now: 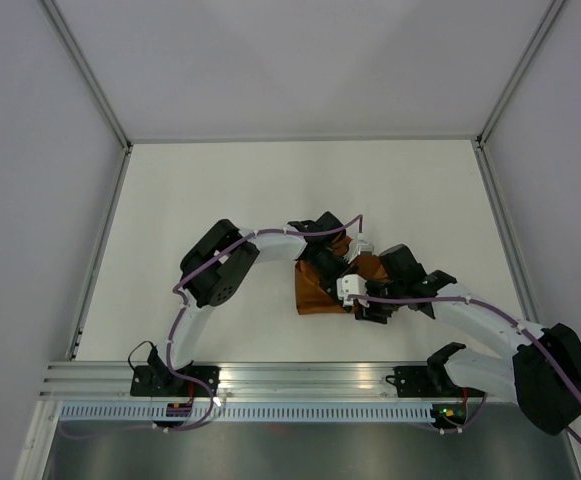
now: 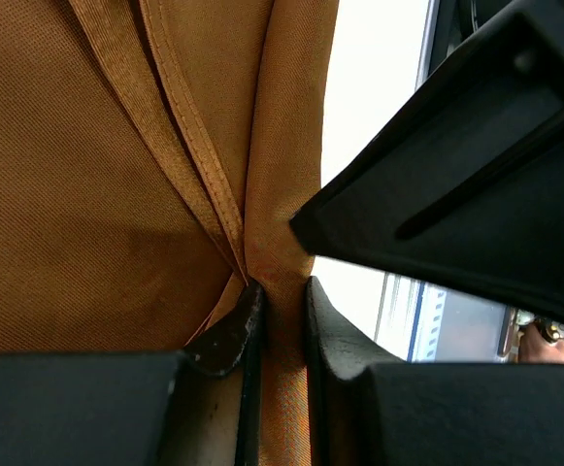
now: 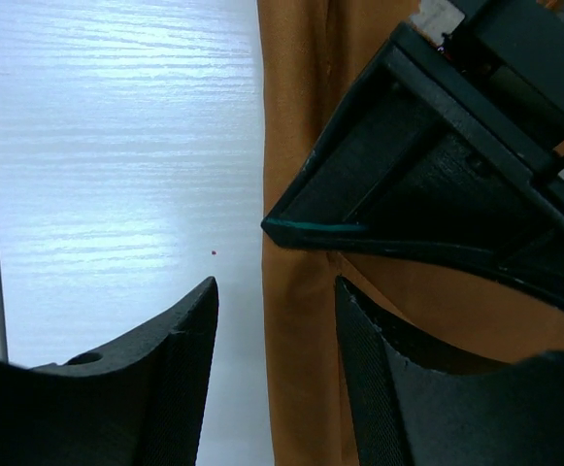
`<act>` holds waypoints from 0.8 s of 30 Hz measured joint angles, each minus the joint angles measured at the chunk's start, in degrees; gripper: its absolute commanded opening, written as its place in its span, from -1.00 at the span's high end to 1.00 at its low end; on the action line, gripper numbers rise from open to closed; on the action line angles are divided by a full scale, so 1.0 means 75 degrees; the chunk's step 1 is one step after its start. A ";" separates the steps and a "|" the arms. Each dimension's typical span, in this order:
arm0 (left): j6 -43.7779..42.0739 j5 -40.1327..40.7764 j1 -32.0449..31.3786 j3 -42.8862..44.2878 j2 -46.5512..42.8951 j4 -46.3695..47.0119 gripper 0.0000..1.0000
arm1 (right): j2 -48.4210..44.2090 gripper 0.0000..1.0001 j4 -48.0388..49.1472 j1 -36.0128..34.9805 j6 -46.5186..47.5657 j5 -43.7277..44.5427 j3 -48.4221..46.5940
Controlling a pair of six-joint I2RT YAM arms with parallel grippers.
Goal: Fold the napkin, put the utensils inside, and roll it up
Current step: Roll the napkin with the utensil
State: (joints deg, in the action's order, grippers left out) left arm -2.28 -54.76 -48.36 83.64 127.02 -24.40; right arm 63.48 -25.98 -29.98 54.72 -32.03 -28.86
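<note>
1. Napkin (image 1: 315, 295) lies mid-table as a compact folded bundle between my two grippers. I judge that the folding, or perhaps the rolling, is the step in hand.
2. Nearest me, the right gripper (image 3: 276, 283) stands spread and holds nothing. One cloth edge runs between its jaws, over bare table (image 3: 116, 146).
3. Just beyond it, the left gripper (image 2: 283, 288) is pinched on a hemmed fold.
4. Utensils: I see none. They may be wrapped inside or hidden under the arms; I cannot tell.
5. Next, the right jaws should close on that edge. The left gripper crowds close, so contact between the two is the risk.
</note>
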 measured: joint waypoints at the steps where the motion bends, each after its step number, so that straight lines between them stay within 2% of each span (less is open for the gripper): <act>1: 0.0015 -0.0003 0.0003 0.0006 0.0006 0.0000 0.95 | 0.0058 -0.14 0.0093 -0.0061 -0.0038 0.0047 0.0003; 7: 0.0105 -0.0105 0.0032 0.0114 0.0111 -0.0093 0.95 | 0.0420 -0.02 0.0510 -0.0391 -0.0201 0.0283 0.0029; 17: 0.0189 -0.0251 0.0096 0.0254 0.0251 -0.0254 0.95 | 0.0755 0.40 0.0927 -0.0682 -0.0358 0.0734 0.0044; 22: 0.0189 -0.0256 0.0119 0.0254 0.0256 -0.0291 0.68 | 0.0903 0.49 0.1090 -0.0697 -0.0358 0.0810 0.0035; 24: 0.0189 -0.0254 0.0131 0.0254 0.0256 -0.0306 0.56 | 0.0918 0.65 0.1122 -0.0702 -0.0353 0.0825 0.0035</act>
State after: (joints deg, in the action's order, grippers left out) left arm -0.86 -56.66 -47.37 85.54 128.95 -26.70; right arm 70.37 -17.56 -35.24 52.07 -25.85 -28.60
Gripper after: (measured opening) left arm 0.218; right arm 0.244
